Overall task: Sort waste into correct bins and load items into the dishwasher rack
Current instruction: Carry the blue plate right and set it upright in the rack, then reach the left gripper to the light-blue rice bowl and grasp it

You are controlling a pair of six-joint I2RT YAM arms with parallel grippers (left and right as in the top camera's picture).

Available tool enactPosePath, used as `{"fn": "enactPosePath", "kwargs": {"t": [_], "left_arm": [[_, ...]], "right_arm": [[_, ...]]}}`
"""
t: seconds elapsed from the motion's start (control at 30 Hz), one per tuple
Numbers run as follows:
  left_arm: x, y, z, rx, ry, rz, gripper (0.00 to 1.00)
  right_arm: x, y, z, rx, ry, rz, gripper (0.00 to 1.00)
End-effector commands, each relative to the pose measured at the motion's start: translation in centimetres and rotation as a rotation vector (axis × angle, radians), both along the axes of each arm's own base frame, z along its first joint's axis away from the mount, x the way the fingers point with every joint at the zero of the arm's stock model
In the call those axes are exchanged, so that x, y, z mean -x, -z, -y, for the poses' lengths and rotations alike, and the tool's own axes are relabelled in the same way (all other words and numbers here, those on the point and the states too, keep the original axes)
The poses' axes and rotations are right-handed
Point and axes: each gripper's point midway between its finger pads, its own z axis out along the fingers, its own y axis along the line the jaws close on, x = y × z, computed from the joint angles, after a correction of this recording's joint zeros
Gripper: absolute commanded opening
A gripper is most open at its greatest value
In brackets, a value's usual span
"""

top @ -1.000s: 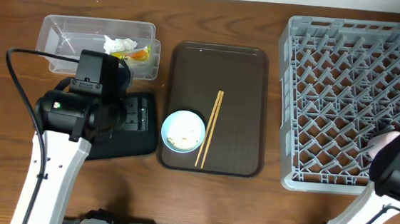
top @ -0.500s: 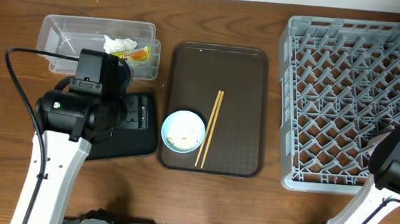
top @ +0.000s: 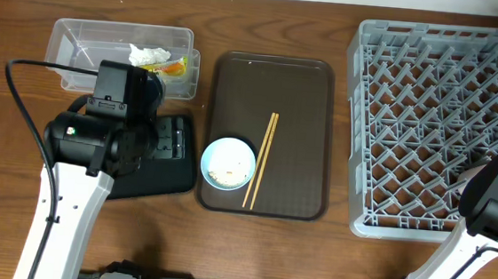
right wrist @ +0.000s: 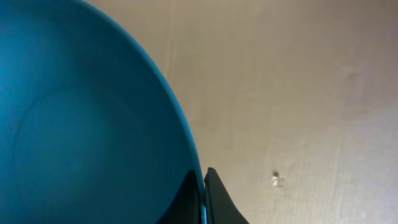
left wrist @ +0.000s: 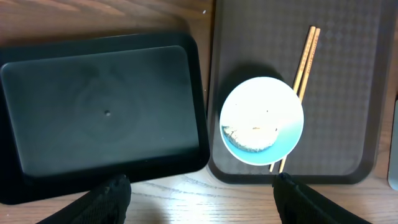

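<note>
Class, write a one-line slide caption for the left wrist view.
Left claw open above black tray and brown serving tray bearing bowl with crumbs, plus chopsticks.

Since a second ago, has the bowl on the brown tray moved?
No. The bowl sits in the same near-left corner of the brown tray, with the chopsticks beside it as before.

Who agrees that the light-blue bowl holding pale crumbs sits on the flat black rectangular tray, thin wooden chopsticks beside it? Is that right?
No. The light-blue bowl holding pale crumbs sits on the larger brown serving tray, not the flat black rectangular tray, thin wooden chopsticks beside it. The left wrist view shows this.
</note>
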Motion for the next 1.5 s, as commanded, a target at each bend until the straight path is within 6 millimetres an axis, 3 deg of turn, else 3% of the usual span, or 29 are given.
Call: {"fn": "enactPosePath", "kwargs": {"t": [0.0, 0.23, 0.3, 0.43, 0.57, 0.77, 0.87, 1.0, 1.1, 1.23, 1.37, 1.47], "left_arm": [[0.0, 0.0, -0.3, -0.006, -0.013, -0.002, 0.76], [-0.1, 0.0, -0.3, -0.006, -0.013, 0.003, 0.76], [-0.1, 0.0, -0.3, -0.005, -0.012, 0.005, 0.76], [-0.4, -0.2, -0.2, -0.004, -0.012, 0.018, 0.76], [-0.6, -0.3, -0.2, -0.002, -0.013, 0.028, 0.77], [-0.7, -0.3, -0.2, -0.002, -0.013, 0.032, 0.8], [-0.7, -0.3, -0.2, -0.001, -0.013, 0.032, 0.81], [-0.8, -0.4, -0.2, -0.001, -0.012, 0.036, 0.85], [-0.9, -0.4, -0.1, -0.001, -0.012, 0.04, 0.89], [-1.1, -0.5, -0.1, 0.0, -0.012, 0.048, 0.9], [-1.7, -0.8, 0.0, 0.004, -0.012, 0.079, 0.9], [-2.5, -1.0, 0.4, 0.007, -0.001, 0.105, 0.9]], "right_arm": [[0.1, 1.3, -0.8, -0.045, -0.001, 0.008, 0.01], [0.4, 5.3, -3.6, -0.215, 0.037, 0.067, 0.04], [0.3, 5.8, -4.4, -0.251, 0.049, 0.102, 0.16], [0.3, 6.1, -5.2, -0.303, 0.081, 0.183, 0.56], [0.5, 5.4, -5.8, -0.333, 0.093, 0.242, 0.68], [-0.1, 1.4, -9.2, -0.485, -0.03, 0.378, 0.93], [0.1, -0.6, -11.2, -0.582, -0.092, 0.43, 0.95], [1.2, -1.1, -15.2, -0.788, -0.174, 0.411, 0.95], [2.9, -0.4, -18.2, -0.954, -0.168, 0.376, 0.96], [6.0, 1.8, -22.1, -1.262, -0.027, 0.361, 0.99], [9.0, 4.1, -27.2, -1.572, 0.08, 0.223, 0.99], [10.7, 5.1, -30.0, -1.67, 0.101, 0.109, 0.99]]}}
